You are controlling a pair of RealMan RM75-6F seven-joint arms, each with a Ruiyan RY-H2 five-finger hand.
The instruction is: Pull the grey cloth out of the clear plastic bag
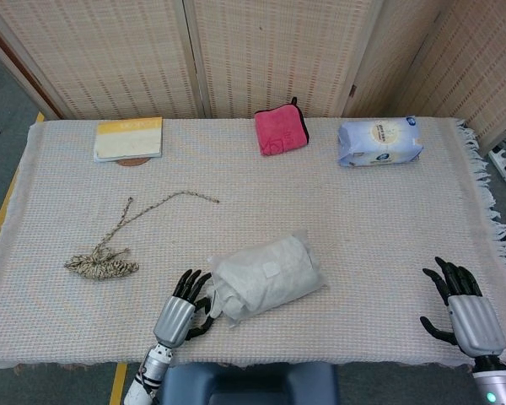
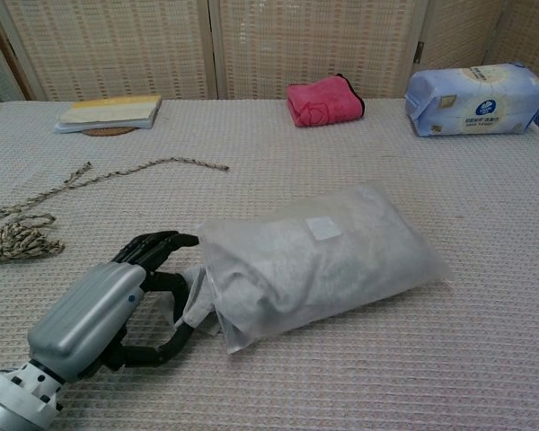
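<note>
The clear plastic bag (image 1: 268, 281) (image 2: 328, 256) lies on the near middle of the table, stuffed with the grey cloth (image 2: 195, 298). Its mouth faces my left hand (image 1: 180, 314) (image 2: 103, 310). A corner of the cloth sticks out of the mouth. In the chest view my left hand pinches that corner between its thumb below and a curled finger above, while its other fingers reach toward the bag's edge. My right hand (image 1: 467, 314) hovers at the near right table edge with fingers spread and nothing in it; only the head view shows it.
A coiled rope (image 1: 101, 266) (image 2: 13, 235) lies left of the bag. At the far edge sit a yellow-and-white book (image 1: 128, 138), a folded pink cloth (image 1: 281, 130) and a pack of tissues (image 1: 379, 141). A woven mat (image 1: 388, 228) covers the table.
</note>
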